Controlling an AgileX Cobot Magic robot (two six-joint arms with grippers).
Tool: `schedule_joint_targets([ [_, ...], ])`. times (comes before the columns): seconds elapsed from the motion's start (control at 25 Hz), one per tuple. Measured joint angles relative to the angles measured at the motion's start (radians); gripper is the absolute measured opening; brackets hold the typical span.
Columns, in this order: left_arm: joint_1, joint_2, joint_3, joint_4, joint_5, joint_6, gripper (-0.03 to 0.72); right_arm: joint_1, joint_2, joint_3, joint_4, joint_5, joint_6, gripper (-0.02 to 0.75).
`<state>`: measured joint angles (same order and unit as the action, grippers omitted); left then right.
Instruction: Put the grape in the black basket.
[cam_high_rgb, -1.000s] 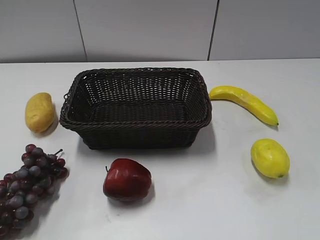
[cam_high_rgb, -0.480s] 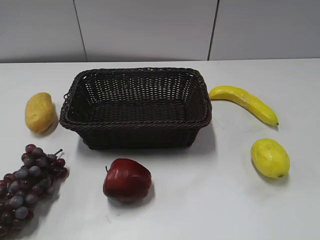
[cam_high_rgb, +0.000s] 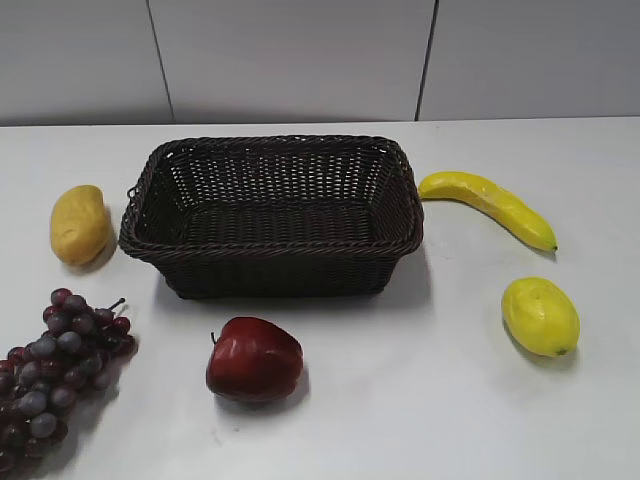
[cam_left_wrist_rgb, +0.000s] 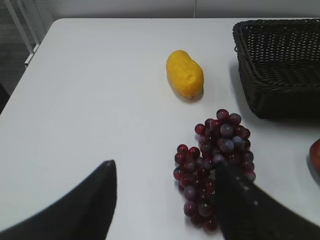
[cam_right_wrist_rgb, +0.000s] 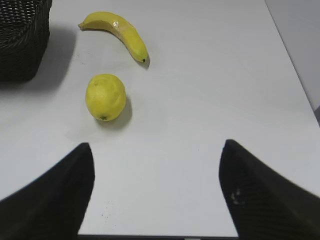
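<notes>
The grape (cam_high_rgb: 55, 370) is a bunch of dark purple-red grapes lying on the white table at the front left; it also shows in the left wrist view (cam_left_wrist_rgb: 215, 160). The black basket (cam_high_rgb: 270, 150) stands empty at the table's middle back, and its corner shows in the left wrist view (cam_left_wrist_rgb: 260, 65). My left gripper (cam_left_wrist_rgb: 162, 167) is open above the table, its right finger over the bunch's right edge. My right gripper (cam_right_wrist_rgb: 156, 150) is open and empty above bare table at the front right. Neither gripper shows in the exterior view.
A red apple (cam_high_rgb: 253, 358) lies in front of the basket. A yellow mango (cam_high_rgb: 79, 223) lies left of the basket. A banana (cam_high_rgb: 488, 205) and a lemon (cam_high_rgb: 540, 315) lie to the right. The table's front edge (cam_right_wrist_rgb: 160, 237) is close under my right gripper.
</notes>
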<state>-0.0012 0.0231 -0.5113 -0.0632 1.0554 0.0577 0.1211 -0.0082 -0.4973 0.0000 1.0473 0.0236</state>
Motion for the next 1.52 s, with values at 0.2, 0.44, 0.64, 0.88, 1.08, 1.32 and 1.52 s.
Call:
schedule_joint_targets([
  [0.2, 0.0, 0.182, -0.076, 0.0, -0.079, 0.002, 0.584, 0.0, 0.0, 0.0, 0.0, 0.0, 0.0, 0.59],
  [0.44, -0.011, 0.467, -0.136, -0.007, -0.11, 0.015, 0.584, 0.0, 0.0, 0.0, 0.0, 0.0, 0.0, 0.59],
  [0.64, -0.011, 0.657, -0.141, -0.137, -0.114, 0.054, 0.584, 0.0, 0.0, 0.0, 0.0, 0.0, 0.0, 0.59],
  [0.88, -0.011, 0.823, -0.141, -0.221, -0.118, 0.125, 0.584, 0.0, 0.0, 0.0, 0.0, 0.0, 0.0, 0.59],
  [1.08, -0.017, 0.906, -0.141, -0.27, -0.125, 0.164, 0.584, 0.0, 0.0, 0.0, 0.0, 0.0, 0.0, 0.59],
  [1.32, -0.159, 0.969, -0.143, -0.278, -0.174, 0.17, 0.584, 0.0, 0.0, 0.0, 0.0, 0.0, 0.0, 0.59],
  [1.52, -0.266, 1.072, -0.143, -0.216, -0.189, 0.081, 0.584, 0.0, 0.0, 0.0, 0.0, 0.0, 0.0, 0.59],
])
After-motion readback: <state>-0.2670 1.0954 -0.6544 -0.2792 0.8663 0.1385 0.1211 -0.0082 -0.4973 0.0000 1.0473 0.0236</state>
